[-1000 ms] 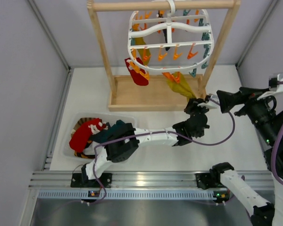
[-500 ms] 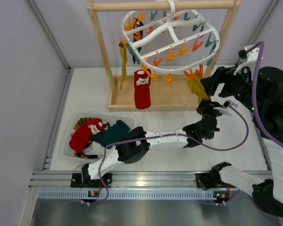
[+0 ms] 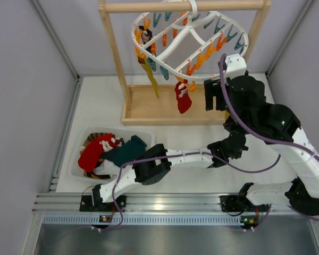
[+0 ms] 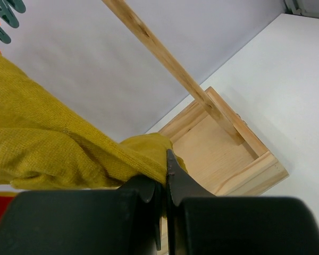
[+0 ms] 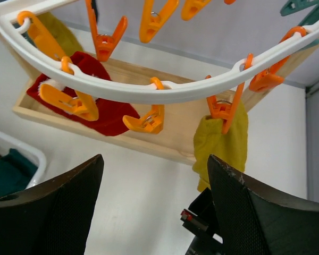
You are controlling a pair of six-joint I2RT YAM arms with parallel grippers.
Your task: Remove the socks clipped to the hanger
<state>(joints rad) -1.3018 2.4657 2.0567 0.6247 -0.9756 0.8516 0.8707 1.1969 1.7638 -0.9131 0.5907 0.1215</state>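
Note:
The white hanger hangs tilted from the wooden rack. A red sock, a mustard sock and a dark sock are clipped to it. My left gripper is shut on the lower end of another mustard sock. In the right wrist view that sock still hangs from an orange clip on the hanger rim, beside the red sock. My right gripper is open and empty just below the rim. From above, the right arm hides this sock and the left gripper's tip.
The light wooden rack stands on a tray-like base, with a post close by my left gripper. A clear bin at the front left holds several socks. Many empty orange and teal clips dangle from the rim.
The right arm has swung in from the right to under the hanger's right rim. The hanger has tilted and turned, carrying the red sock rightward. My left gripper has kept its hold.

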